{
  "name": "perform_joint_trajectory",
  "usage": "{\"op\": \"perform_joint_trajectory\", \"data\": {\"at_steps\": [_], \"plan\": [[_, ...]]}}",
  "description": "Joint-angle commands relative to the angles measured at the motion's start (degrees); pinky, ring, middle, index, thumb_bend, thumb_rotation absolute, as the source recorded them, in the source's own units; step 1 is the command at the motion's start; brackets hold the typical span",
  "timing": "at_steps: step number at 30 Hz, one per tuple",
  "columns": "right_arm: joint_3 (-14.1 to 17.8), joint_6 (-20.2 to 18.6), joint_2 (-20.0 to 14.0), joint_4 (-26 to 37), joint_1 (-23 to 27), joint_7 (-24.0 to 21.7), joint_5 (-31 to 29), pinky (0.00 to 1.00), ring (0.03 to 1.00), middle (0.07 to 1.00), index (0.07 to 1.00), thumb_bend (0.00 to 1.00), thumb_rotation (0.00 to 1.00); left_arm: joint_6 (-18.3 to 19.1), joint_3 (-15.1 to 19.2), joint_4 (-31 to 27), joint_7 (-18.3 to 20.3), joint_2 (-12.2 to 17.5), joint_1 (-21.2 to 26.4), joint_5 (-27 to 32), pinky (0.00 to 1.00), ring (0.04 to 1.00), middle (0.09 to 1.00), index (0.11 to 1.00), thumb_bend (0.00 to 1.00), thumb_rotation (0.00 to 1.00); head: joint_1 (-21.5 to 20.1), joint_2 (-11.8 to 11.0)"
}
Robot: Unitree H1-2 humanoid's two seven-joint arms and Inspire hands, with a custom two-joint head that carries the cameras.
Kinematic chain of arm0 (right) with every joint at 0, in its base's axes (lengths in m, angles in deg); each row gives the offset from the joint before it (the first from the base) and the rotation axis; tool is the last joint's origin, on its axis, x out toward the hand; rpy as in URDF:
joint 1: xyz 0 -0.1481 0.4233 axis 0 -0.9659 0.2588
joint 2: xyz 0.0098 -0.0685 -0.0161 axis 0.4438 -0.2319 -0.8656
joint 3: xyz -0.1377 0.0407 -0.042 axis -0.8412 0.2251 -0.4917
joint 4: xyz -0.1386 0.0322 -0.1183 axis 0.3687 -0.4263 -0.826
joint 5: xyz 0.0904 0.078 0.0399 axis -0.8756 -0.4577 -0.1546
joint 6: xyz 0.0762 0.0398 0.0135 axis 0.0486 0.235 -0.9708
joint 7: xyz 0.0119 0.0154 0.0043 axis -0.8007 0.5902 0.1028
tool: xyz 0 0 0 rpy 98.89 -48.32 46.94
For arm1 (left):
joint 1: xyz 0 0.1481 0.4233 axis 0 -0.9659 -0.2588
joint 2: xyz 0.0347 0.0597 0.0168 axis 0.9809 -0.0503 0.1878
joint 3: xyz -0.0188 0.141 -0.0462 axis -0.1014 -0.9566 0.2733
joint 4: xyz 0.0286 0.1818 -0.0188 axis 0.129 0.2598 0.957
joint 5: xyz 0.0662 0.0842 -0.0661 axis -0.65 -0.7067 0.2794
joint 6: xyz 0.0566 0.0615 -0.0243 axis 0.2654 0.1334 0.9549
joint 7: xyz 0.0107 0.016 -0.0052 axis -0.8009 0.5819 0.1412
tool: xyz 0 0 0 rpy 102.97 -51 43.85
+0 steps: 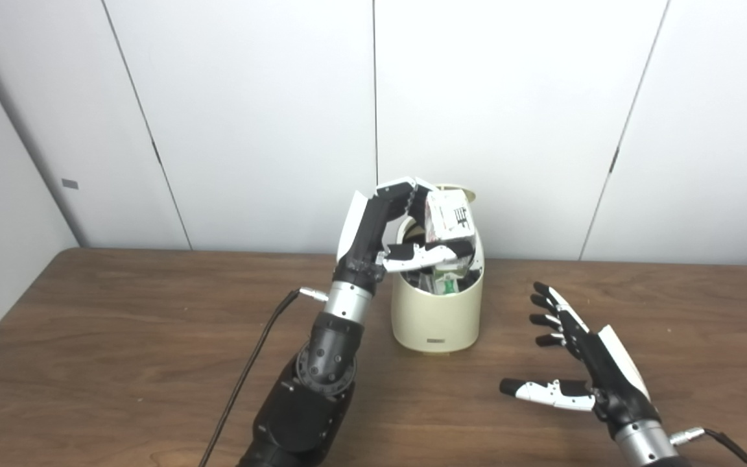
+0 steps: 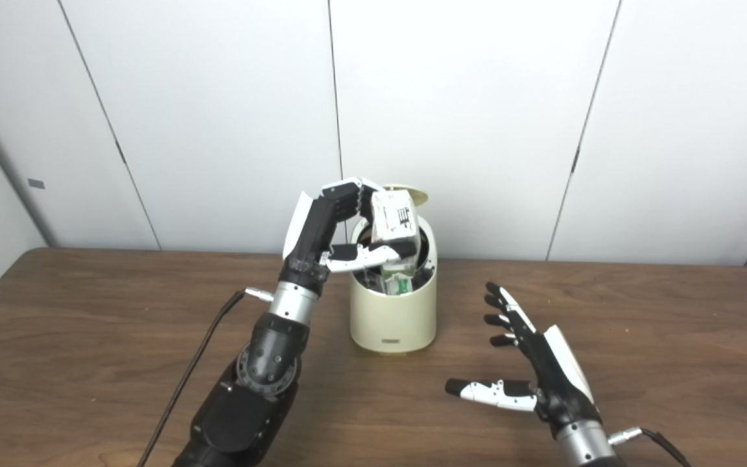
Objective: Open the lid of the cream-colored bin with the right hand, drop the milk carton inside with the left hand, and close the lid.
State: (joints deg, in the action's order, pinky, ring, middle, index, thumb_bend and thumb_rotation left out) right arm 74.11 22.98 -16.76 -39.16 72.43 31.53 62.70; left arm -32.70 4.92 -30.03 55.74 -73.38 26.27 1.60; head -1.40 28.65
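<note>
The cream-colored bin (image 1: 437, 318) stands at the back middle of the wooden table with its lid (image 1: 461, 191) swung up behind the mouth. My left hand (image 1: 390, 227) is raised over the bin's opening, shut on the white milk carton (image 1: 449, 220), which hangs just above and partly inside the mouth. The bin's shiny dark inside mirrors the carton. My right hand (image 1: 571, 360) rests open near the table surface to the right of the bin, fingers spread, holding nothing and apart from the bin.
A black cable (image 1: 250, 370) runs from the left wrist down across the table (image 1: 120, 337). White wall panels (image 1: 250, 117) stand right behind the table's back edge and the bin.
</note>
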Motion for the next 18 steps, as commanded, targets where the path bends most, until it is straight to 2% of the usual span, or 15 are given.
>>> {"op": "perform_joint_trajectory", "data": {"at_steps": [1,8,14,18], "plan": [[0.4,1.41,-0.03,2.06,1.97,1.28,0.15,0.72,0.839,0.91,0.94,0.79,0.32,-2.78,-1.21,-0.76,-3.09,0.43,3.83,-0.65,0.46,0.466,0.475,0.486,0.51,0.0,-0.12,0.06],[0.6,0.89,0.09,2.95,1.56,1.24,0.26,0.71,0.841,0.91,0.939,0.79,0.3,-2.78,-7.02,2.77,-11.13,2.38,6.19,-1.54,0.49,0.473,0.484,0.48,0.5,0.0,-0.76,0.21],[0.81,1.96,-0.07,2.71,1.23,1.69,0.32,0.7,0.827,0.902,0.932,0.8,0.32,-2.79,-13.95,5.53,-21.36,5.04,8.64,-3.59,0.48,0.473,0.48,0.482,0.5,0.0,-1.11,0.45],[0.97,1.82,-0.03,2.98,0.94,1.58,0.0,0.7,0.826,0.905,0.932,0.79,0.31,-2.79,-19.79,7.57,-29.35,7.16,10.45,-5.49,0.48,0.476,0.475,0.484,0.5,0.0,-1.16,0.52]]}}
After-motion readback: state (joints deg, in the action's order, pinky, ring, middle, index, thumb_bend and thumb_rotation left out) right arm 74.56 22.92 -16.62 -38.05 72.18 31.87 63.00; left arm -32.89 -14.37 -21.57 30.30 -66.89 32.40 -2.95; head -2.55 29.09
